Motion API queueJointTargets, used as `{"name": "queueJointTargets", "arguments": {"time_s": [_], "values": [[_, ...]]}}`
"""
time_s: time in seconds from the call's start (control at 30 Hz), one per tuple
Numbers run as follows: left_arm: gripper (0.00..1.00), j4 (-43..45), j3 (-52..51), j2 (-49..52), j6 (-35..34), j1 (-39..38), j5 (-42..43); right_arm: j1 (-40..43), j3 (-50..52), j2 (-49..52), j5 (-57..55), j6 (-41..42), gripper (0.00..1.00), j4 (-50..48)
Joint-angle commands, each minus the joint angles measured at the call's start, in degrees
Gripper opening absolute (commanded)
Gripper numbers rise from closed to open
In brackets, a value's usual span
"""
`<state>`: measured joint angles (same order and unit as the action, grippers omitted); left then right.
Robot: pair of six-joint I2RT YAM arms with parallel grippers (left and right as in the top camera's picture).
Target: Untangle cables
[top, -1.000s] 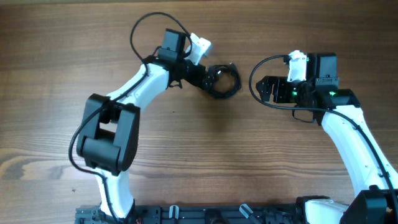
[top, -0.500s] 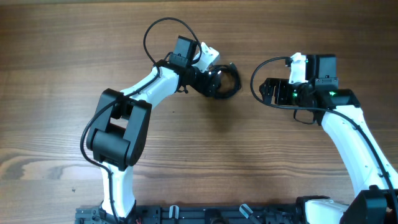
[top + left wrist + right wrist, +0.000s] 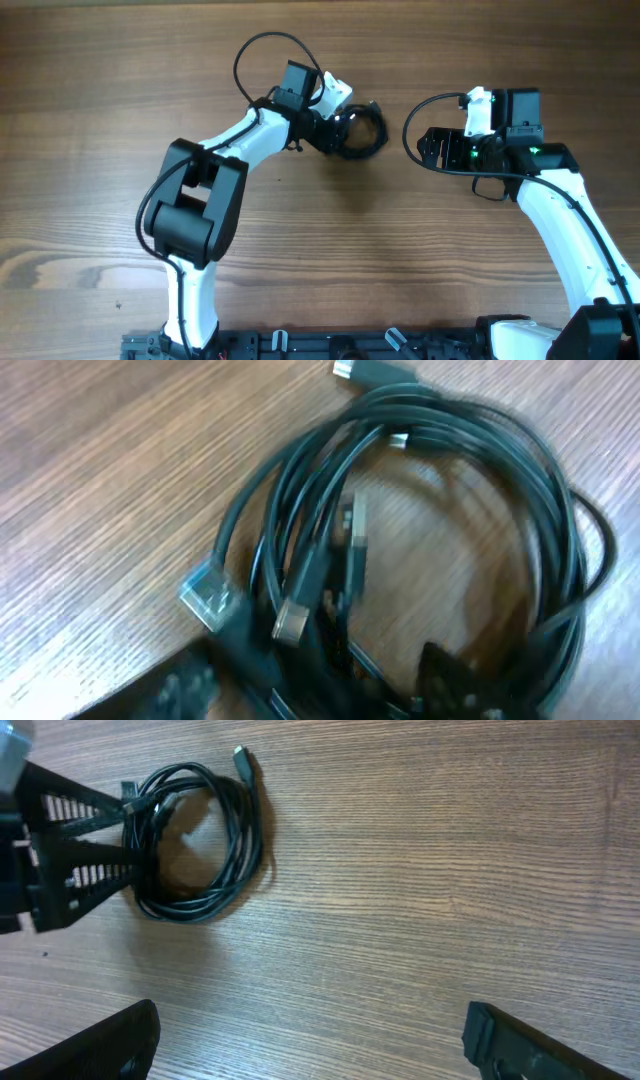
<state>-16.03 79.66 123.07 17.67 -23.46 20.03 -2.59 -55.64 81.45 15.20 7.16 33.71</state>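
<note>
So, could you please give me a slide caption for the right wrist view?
Left end effector poised at the edge of the coiled cables on the wooden table.

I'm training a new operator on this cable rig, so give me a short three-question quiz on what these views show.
1. True or false: the right gripper touches the cable coil.
2. Which gripper has its fingers at the coil?
3. The coil lies: A) on the table, B) lifted in the air, C) hanging off the edge.
Key: 1 false, it stands apart from the coil; 2 the left gripper; 3 A.
</note>
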Motion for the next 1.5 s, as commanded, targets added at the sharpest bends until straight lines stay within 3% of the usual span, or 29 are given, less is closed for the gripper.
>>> {"name": "queueJointTargets", "arguments": {"time_s": [0.0,0.2,0.4,0.73,0.87,0.97,1.07,1.33,1.4,1.47], "values": [[0.56,-0.13,0.66,2.64,0.13,-0.57,0.09,-0.24,-0.81,0.46,0.52,0.7,1.0,0.02],[0.36,0.28,2.01,1.86,-1.9,-1.57,2.47,-0.24,-0.83,0.46,0.04,0.35,1.0,-0.04],[0.04,-3.63,6.12,-3.87,-3.58,-1.84,2.43,-0.24,-0.81,0.48,-0.55,0.37,1.0,0.52],[0.04,-6.97,6.19,-14.69,-6.58,-1.86,2.43,-0.24,-0.46,2.12,1.33,0.28,1.0,-2.16],[0.04,-9.33,6.19,-19.21,-6.84,-1.84,2.43,-0.24,-0.37,4.94,17.29,-1.99,1.0,-12.0],[0.04,-9.33,6.19,-22.05,-9.2,-1.84,2.67,-0.26,-0.37,7.15,20.98,1.01,1.0,-16.44],[0.05,-9.33,6.19,-23.5,-10.71,-1.84,2.67,-0.76,-0.37,8.7,20.87,1.31,0.94,-16.48],[0.06,-8.92,6.21,-23.82,-12.41,-2.16,2.64,-1.01,-0.37,9.09,20.83,12.37,0.78,-16.98],[0.06,-8.66,6.21,-23.82,-12.41,-2.21,2.64,-1.07,-0.37,9.09,23.58,11.67,0.75,-17.05],[0.06,-8.48,6.21,-23.82,-12.39,-2.21,2.64,-1.11,-0.37,9.09,26.86,5.88,0.76,-16.85]]}}
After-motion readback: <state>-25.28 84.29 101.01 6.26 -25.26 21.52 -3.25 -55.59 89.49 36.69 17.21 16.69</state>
